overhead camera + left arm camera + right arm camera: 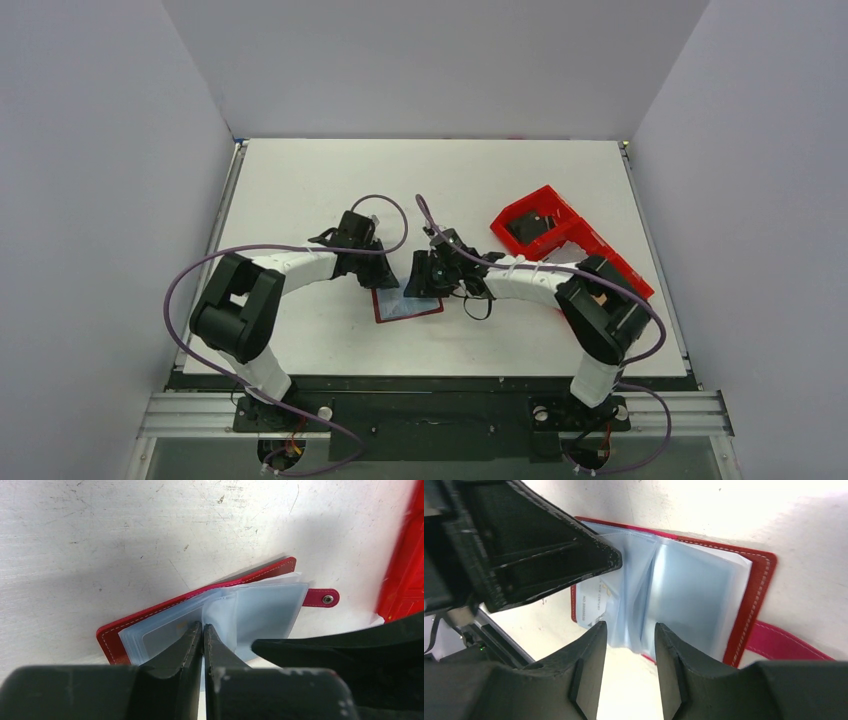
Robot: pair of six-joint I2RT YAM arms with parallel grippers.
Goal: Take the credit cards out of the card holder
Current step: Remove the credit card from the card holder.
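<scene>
The card holder [405,305] lies open on the table, with a red cover [150,615] and clear plastic sleeves [265,610]. A pale card [591,600] with print sits in a left-hand sleeve, and a tan mark shows through a sleeve in the left wrist view [180,626]. No card lies outside the holder. My left gripper [203,627] is shut, its tips pinching a raised sleeve near the middle fold. My right gripper [629,627] is open just off the holder's near edge, with nothing between its fingers. Both grippers meet over the holder in the top view, left [378,280] and right [420,280].
A bright red compartment tray [560,235] stands to the right rear of the holder and shows at the edge of the left wrist view [405,565]. The holder's pink snap strap [322,598] sticks out on the tray side. White walls enclose the table on three sides.
</scene>
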